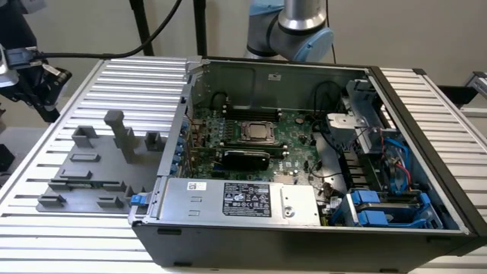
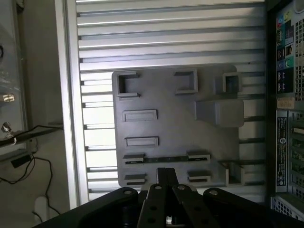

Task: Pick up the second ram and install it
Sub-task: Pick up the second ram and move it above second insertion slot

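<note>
gripper (image 2: 166, 172) empty, fingertips pressed together, nothing between them; it hangs above the grey tray (image 2: 171, 126), not touching anything

second ram (image 2: 166, 159) not picked up yet; in the wrist view it's just beyond the fingertips, lying flat along a groove in the tray, one end at each pair of small clips; thin green stick, chips too small to make out

rest of the tray: two shallow rectangular pockets past the ram, both bare; then a tall block (image 2: 218, 111); three open square holders along the far edge

tray sits on a ribbed metal table (image 2: 166, 42); in the exterior view it's on the left, beside the open computer case (image 1: 304, 242), close to it, contact unclear

inside the case, front to back in the exterior view: silver power supply (image 1: 236, 200) with a label, blue drive brackets (image 1: 380, 208) to the exterior view's right; then the motherboard (image 1: 297, 142) with a black-topped card (image 1: 243, 157); square CPU socket (image 1: 259, 131) behind that; long black memory slots (image 1: 251, 108) near the back wall; can't tell whether any slot is filled

arm's base joint (image 1: 300, 25) stands behind the case
</note>
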You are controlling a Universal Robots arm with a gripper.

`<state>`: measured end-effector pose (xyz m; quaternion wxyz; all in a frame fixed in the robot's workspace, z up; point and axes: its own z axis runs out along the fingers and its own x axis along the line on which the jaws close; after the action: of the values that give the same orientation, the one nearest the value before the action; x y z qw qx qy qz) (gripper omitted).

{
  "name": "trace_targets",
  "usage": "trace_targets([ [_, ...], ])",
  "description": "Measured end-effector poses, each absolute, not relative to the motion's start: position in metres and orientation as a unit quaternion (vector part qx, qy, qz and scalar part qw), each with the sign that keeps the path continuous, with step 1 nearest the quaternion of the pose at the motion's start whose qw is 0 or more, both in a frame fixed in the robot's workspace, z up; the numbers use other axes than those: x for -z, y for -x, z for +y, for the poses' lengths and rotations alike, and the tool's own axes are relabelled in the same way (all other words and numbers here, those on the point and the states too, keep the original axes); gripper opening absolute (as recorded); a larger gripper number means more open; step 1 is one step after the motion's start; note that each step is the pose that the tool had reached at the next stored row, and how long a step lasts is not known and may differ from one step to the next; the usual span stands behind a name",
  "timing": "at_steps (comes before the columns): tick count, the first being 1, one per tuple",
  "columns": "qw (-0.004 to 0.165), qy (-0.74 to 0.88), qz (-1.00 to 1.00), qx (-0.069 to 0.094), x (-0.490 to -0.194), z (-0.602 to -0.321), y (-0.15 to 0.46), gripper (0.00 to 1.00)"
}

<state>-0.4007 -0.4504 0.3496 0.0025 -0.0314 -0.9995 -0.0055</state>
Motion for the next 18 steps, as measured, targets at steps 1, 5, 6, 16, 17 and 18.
trace_targets([
  [1,0.002,0.031,-0.999,0.006,-0.3496,-0.4504,0.4007,0.00],
  [5,0.003,0.031,-0.999,0.005,-0.3496,-0.4504,0.4007,0.00],
  [6,0.002,0.031,-0.999,0.006,-0.3496,-0.4504,0.4007,0.00],
  [16,0.002,-0.036,-0.999,0.005,-0.3485,-0.4504,0.3999,0.00],
  [17,0.002,-0.045,-0.999,0.005,-0.3483,-0.4504,0.3999,0.00],
  [18,0.002,-0.054,-0.999,0.005,-0.3480,-0.4504,0.3999,0.00],
])
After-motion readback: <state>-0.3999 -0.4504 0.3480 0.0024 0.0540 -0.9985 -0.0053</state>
